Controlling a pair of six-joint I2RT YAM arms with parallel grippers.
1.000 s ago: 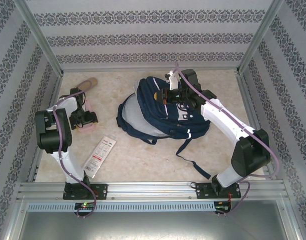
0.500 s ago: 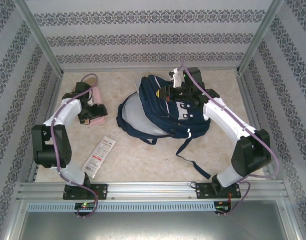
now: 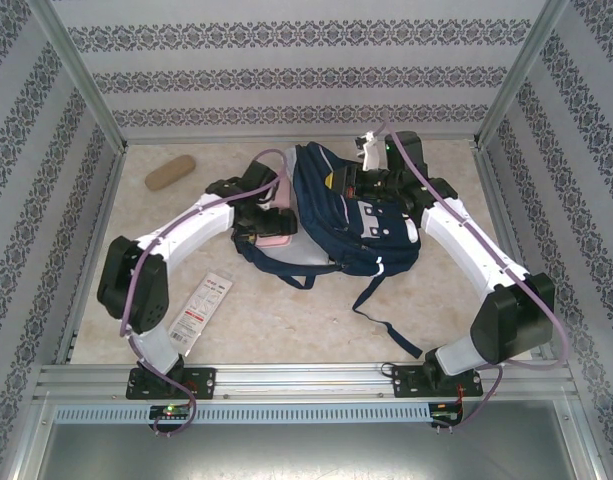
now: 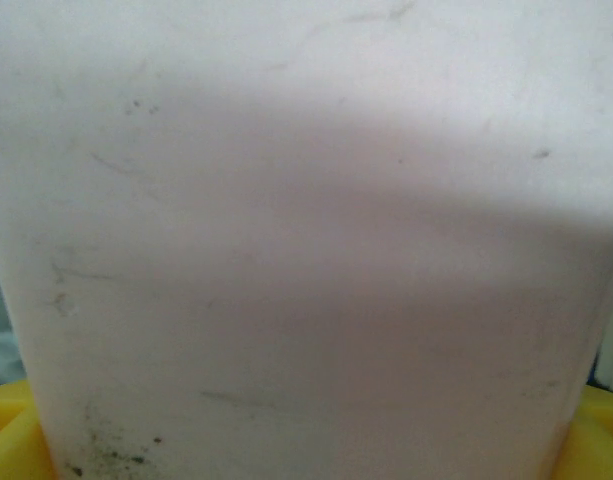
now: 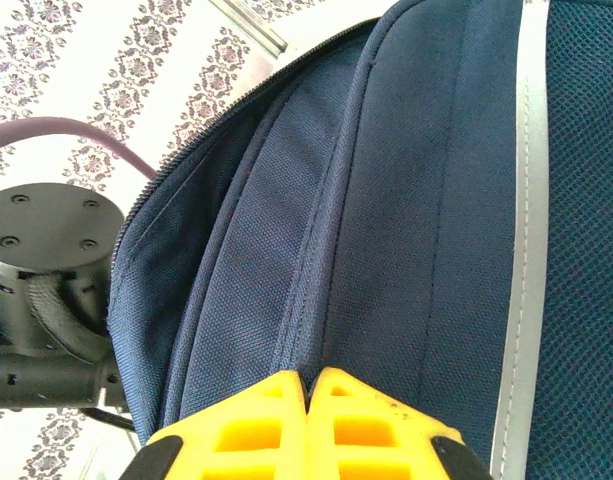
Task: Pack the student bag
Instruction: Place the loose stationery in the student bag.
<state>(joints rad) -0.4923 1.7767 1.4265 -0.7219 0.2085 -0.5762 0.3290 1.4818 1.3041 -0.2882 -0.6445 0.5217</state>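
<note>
At the back centre of the desk [image 3: 286, 325] you have the student bag [image 3: 351, 225], pale lining showing on its left side. Your right gripper [image 5: 311, 380] is pinched together on a navy seam of the bag. Your left gripper [image 3: 264, 212] is clamped wide on a pale pink case [image 4: 306, 250] at the bag's left edge. A tan oblong [image 3: 170, 172] and a flat packet [image 3: 199, 312] lie apart, further left.
</note>
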